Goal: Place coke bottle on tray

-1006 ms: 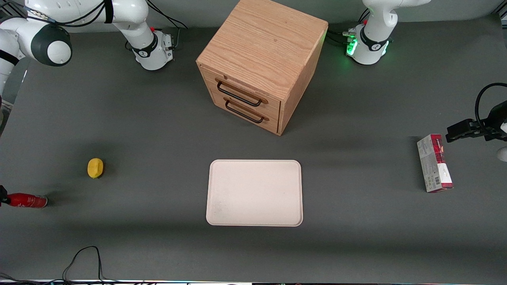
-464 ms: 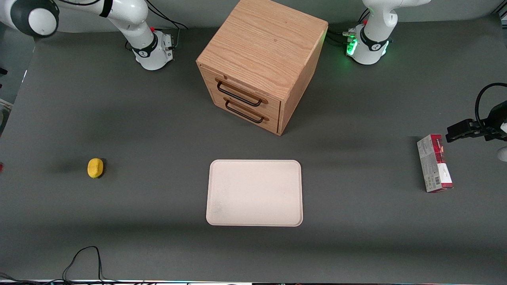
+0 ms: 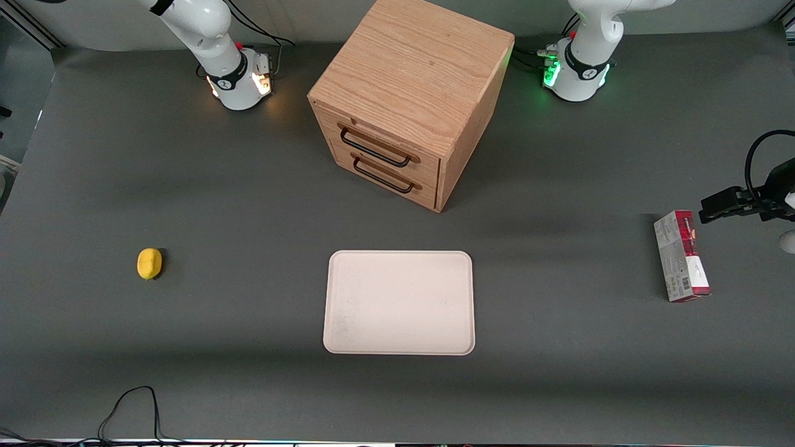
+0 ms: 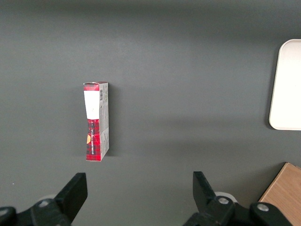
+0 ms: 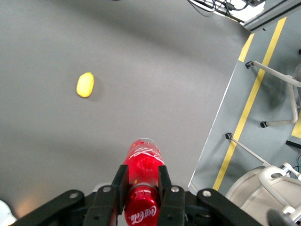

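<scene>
Glossy coke bottle (image 5: 142, 181) in the pincer (image 5: 141, 186); matt tray (image 3: 399, 302), grained wooden cabinet (image 3: 410, 93).

Even, soft overhead light filled all three views, fairly bright, with no harsh glare. In the front view the grey table (image 3: 248, 385) showed broad, faint shadow bands, and the wooden cabinet (image 3: 410, 99) cast a soft shadow on the table beside it. An amber lamp and a green lamp glowed at the two arm bases. In the right wrist view the coke bottle (image 5: 142, 183), clamped between the gripper's (image 5: 142, 188) fingers (image 5: 119, 188), carried small highlights; everything looked sharp.
</scene>
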`<state>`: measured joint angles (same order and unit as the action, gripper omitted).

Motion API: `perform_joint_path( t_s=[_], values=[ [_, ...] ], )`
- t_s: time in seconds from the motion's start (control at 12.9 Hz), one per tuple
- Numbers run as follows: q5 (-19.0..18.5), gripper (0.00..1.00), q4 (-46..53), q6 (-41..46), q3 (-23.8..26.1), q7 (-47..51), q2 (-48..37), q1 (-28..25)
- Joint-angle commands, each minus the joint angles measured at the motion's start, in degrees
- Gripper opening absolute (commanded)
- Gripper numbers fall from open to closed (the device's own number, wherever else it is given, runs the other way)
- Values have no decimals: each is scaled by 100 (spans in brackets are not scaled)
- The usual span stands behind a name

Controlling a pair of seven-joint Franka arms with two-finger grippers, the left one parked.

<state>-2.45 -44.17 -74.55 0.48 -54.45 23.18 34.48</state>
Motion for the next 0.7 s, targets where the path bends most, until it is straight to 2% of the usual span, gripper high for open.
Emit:
perform_joint_path(
  t_s=[0.0, 0.23, 0.62],
  values=[
    [-27, 0, -171, 176, 188, 827, -94, -396],
    [-45, 0, -180, 414, 198, 2434, -173, -1502],
    [-53, 0, -180, 354, 207, 5282, -112, -3699]
  ],
)
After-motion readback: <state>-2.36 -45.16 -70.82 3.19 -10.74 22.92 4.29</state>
